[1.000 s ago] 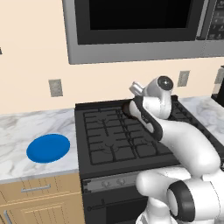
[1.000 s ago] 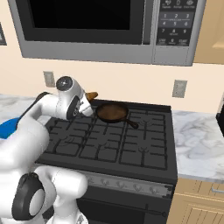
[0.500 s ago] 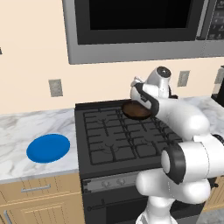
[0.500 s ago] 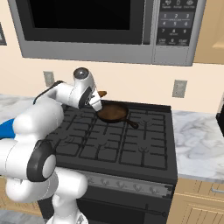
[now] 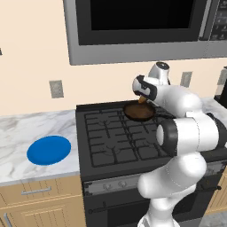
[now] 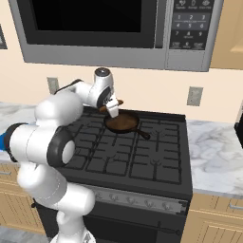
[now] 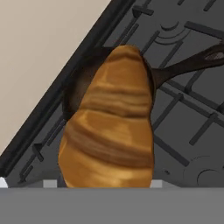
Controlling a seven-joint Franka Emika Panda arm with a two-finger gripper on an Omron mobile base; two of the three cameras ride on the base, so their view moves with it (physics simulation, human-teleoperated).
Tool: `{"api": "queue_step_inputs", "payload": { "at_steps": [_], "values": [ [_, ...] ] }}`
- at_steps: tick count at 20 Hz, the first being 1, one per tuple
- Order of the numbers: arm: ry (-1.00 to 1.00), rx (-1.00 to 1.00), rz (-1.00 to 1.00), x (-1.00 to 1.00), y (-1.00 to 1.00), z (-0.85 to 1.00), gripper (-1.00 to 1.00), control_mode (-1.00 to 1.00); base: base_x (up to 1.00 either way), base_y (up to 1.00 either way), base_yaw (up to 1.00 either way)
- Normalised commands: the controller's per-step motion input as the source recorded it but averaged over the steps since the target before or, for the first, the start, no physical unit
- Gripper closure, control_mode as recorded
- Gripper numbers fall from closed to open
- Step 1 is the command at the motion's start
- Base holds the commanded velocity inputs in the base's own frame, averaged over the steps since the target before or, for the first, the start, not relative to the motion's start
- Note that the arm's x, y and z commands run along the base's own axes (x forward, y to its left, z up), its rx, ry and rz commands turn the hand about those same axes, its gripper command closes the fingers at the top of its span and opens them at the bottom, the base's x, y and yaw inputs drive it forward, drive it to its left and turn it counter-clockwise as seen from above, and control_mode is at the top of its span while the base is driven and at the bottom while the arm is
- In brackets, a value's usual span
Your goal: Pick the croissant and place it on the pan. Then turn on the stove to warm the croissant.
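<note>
My gripper point(image 5: 142, 97) hangs over the back of the stove point(image 5: 113, 144), shut on the croissant point(image 5: 142, 100), a golden-brown pastry that sticks out on both sides of the fingers. The pan point(image 5: 138, 112), small, round and dark, sits on the rear grate right under it. From the right side, the gripper point(image 6: 114, 108) holds the croissant point(image 6: 118, 102) just above the pan's point(image 6: 122, 124) far-left rim, and the handle point(image 6: 143, 135) points toward the front right. In the hand view the croissant point(image 7: 109, 131) hides the fingertips, with the pan point(image 7: 75, 89) behind it.
The blue plate point(image 5: 48, 150) lies bare on the marble counter point(image 5: 26, 128) left of the stove. A steel microwave point(image 6: 104, 28) hangs close above the range. The silver knob strip point(image 6: 142, 201) runs along the stove's front edge. More marble counter point(image 6: 213, 156) lies to the right.
The hand has carried the croissant a little rightward, from beside the pan to over its rim. The elbow has swung up and forward. The grip has stayed shut.
</note>
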Motion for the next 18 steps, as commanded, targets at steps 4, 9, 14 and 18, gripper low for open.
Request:
{"api": "queue_step_inputs", "payload": {
  "at_steps": [4, 9, 14, 18],
  "values": [
    [0.16, 0.03, -0.01, 0.38, -0.22, -0.35, 1.0, -1.0, 0.0, 0.0, 0.0],
    [0.15, 0.01, -0.03, 0.35, -0.08, -0.34, 1.0, -1.0, 0.0, 0.0, 0.0],
    [0.14, 0.0, -0.05, 0.39, 0.0, -0.33, 1.0, -1.0, 0.0, 0.0, 0.0],
    [0.15, 0.0, -0.05, 0.43, 0.0, -0.37, 1.0, -1.0, 0.0, 0.0, 0.0]
  ]
}}
